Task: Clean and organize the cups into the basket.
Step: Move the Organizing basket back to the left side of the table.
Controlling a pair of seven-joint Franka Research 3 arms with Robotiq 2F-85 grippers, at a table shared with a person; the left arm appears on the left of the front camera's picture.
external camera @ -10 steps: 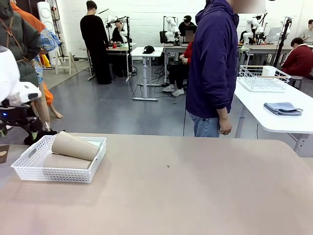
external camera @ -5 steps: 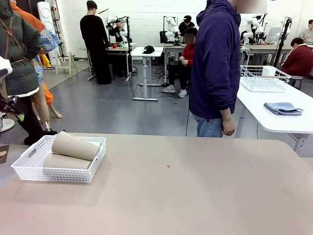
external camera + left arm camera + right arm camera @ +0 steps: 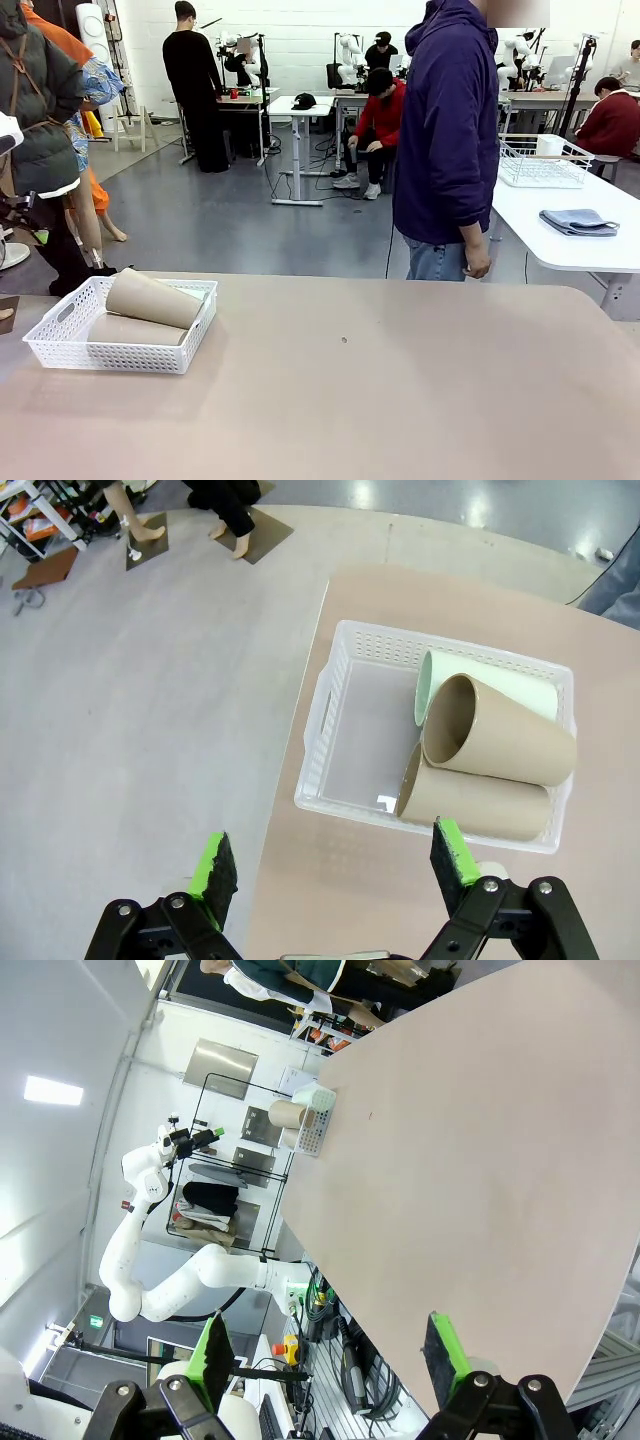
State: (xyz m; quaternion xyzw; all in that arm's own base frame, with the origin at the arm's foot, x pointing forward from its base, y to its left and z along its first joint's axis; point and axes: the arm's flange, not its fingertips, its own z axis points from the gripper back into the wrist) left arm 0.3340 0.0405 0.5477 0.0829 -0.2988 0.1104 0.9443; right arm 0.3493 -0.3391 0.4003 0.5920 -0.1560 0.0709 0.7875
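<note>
White lattice plastic frames the basket (image 3: 120, 340), which sits at the left end of the tan table (image 3: 400, 400), holding all three cups on their sides. In the left wrist view one tan-brown cup (image 3: 498, 744) lies across a second tan-brown cup (image 3: 475, 803) and beside the mint green cup (image 3: 480, 685). The left gripper (image 3: 336, 865) hangs above the basket's near edge, jaws spread and empty. The right gripper (image 3: 330, 1357) hovers high over the table, also spread wide and empty. A person in a dark hoodie (image 3: 448, 130) stands at the far side.
</note>
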